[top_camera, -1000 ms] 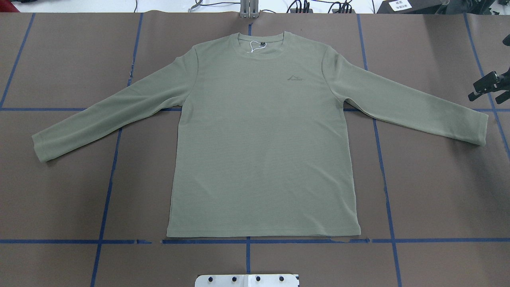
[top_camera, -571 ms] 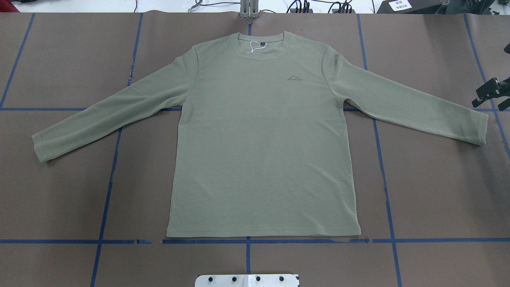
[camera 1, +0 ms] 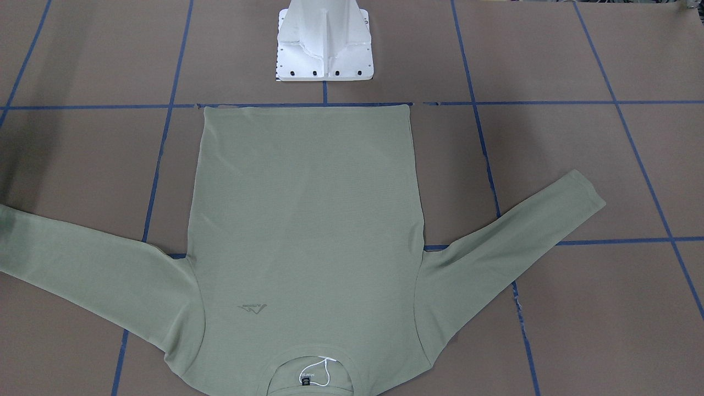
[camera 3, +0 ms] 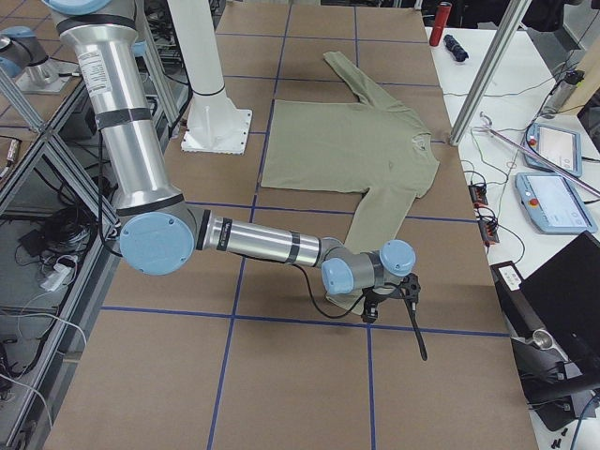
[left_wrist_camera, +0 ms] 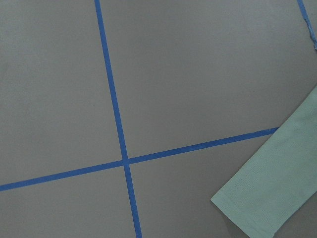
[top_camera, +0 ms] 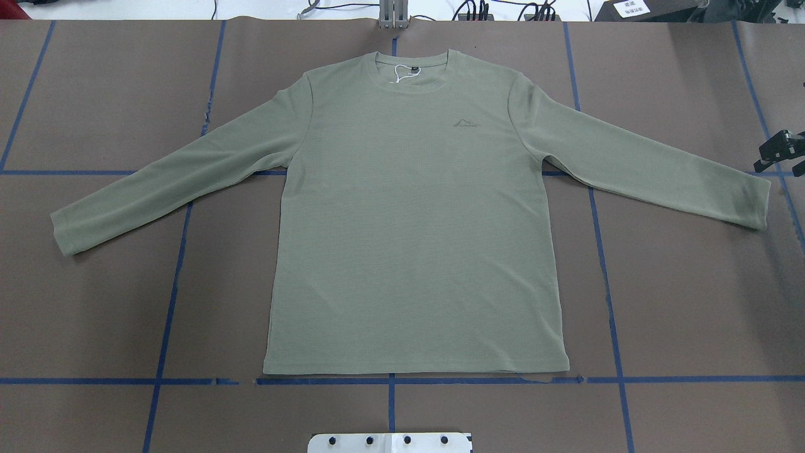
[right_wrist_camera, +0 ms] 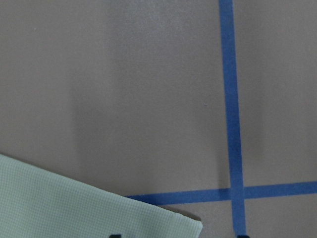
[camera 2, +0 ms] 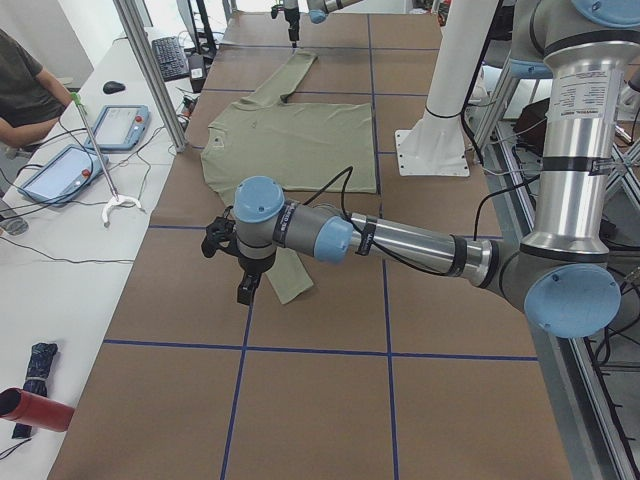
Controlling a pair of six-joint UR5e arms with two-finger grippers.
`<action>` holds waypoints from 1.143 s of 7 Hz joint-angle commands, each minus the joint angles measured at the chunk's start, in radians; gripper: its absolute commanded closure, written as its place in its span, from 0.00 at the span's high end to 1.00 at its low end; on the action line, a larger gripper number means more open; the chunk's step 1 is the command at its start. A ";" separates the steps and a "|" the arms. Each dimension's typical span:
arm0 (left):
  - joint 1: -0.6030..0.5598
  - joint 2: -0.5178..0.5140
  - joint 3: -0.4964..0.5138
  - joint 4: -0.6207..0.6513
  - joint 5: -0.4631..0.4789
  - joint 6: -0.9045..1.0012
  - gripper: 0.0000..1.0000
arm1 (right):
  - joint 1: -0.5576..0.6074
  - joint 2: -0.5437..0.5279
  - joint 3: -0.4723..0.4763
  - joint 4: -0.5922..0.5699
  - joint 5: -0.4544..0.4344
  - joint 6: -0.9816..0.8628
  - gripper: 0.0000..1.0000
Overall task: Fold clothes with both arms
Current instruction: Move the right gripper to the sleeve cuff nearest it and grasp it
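Note:
The sage-green long-sleeved shirt (top_camera: 415, 220) lies flat and face up on the brown table, sleeves spread, neck at the far side. It also shows in the front-facing view (camera 1: 308, 220). My right gripper (top_camera: 778, 168) hovers at the overhead view's right edge, just beyond the right sleeve cuff (top_camera: 751, 204), and its fingers look apart and empty. The right wrist view shows that cuff's corner (right_wrist_camera: 74, 203). My left gripper (camera 2: 245, 290) hangs over the other cuff (left_wrist_camera: 277, 198); it shows only in the exterior left view, so I cannot tell if it is open.
The white pedestal base (camera 1: 324, 49) stands behind the shirt's hem. Blue tape lines (top_camera: 170, 296) cross the brown table cover. A side table holds tablets (camera 2: 125, 125), and a seated operator (camera 2: 25, 95) is beside it.
My right gripper has moved toward the overhead view's right edge and slightly nearer, so less of it shows. The shirt has not moved.

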 commanded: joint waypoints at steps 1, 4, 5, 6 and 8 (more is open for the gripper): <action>0.000 0.000 -0.001 0.000 0.000 0.000 1.00 | -0.006 -0.004 -0.024 0.050 -0.002 0.078 0.81; 0.000 0.000 -0.009 0.000 0.000 -0.002 1.00 | -0.035 -0.019 -0.041 0.211 -0.050 0.239 0.79; 0.000 0.000 -0.009 0.000 0.000 -0.002 1.00 | -0.035 -0.019 -0.041 0.211 -0.045 0.242 0.73; 0.000 0.000 -0.009 0.000 0.000 -0.002 1.00 | -0.036 -0.021 -0.055 0.210 -0.046 0.242 0.72; 0.000 0.000 -0.016 0.000 0.000 -0.003 1.00 | -0.036 -0.024 -0.055 0.208 -0.044 0.242 0.71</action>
